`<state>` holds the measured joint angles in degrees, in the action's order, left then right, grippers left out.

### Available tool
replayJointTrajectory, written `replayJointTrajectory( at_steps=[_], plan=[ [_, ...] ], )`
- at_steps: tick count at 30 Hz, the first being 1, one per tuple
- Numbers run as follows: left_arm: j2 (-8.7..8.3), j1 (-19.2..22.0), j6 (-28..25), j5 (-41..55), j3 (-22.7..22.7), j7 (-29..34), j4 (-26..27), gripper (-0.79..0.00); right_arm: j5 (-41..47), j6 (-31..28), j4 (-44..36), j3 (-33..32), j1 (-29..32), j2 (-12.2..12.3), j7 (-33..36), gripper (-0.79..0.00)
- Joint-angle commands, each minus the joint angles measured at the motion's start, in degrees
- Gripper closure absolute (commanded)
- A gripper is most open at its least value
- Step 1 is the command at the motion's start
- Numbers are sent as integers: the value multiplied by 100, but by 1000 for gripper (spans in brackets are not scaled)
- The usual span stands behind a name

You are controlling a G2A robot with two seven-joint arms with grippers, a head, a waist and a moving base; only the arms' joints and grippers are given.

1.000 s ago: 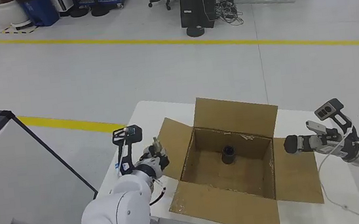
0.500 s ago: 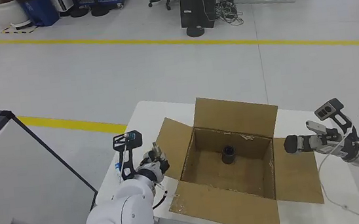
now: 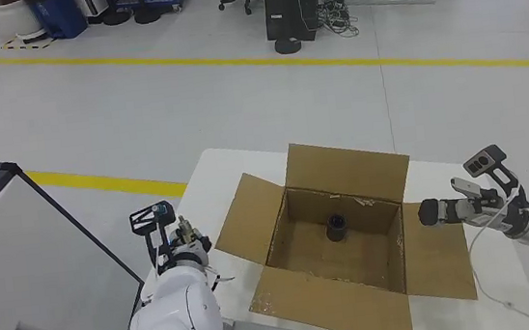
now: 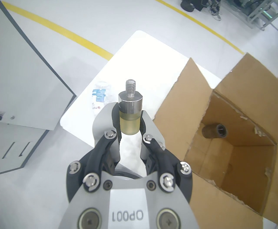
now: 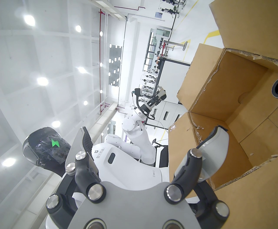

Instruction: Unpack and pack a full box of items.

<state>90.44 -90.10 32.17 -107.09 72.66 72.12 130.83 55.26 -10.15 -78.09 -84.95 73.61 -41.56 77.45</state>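
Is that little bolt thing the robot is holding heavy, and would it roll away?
The bolt piece probably feels heavy for its size, since its threaded end looks like solid metal. It seems stiff, sitting straight in the left end effector. Being round, it would likely roll if laid sideways.

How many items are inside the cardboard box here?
1: a dark hollow cylinder lies on the cardboard box floor near its far wall. The near wall hides a strip of floor, so something could be hidden there.
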Motion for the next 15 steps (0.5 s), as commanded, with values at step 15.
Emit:
replayJointTrajectory(
  at_steps=[15],
  plan=[
    [1062,1272,-1113,-841,716,1116,-1922,0,0,0,0,0,0,0,0,-785]
  ],
)
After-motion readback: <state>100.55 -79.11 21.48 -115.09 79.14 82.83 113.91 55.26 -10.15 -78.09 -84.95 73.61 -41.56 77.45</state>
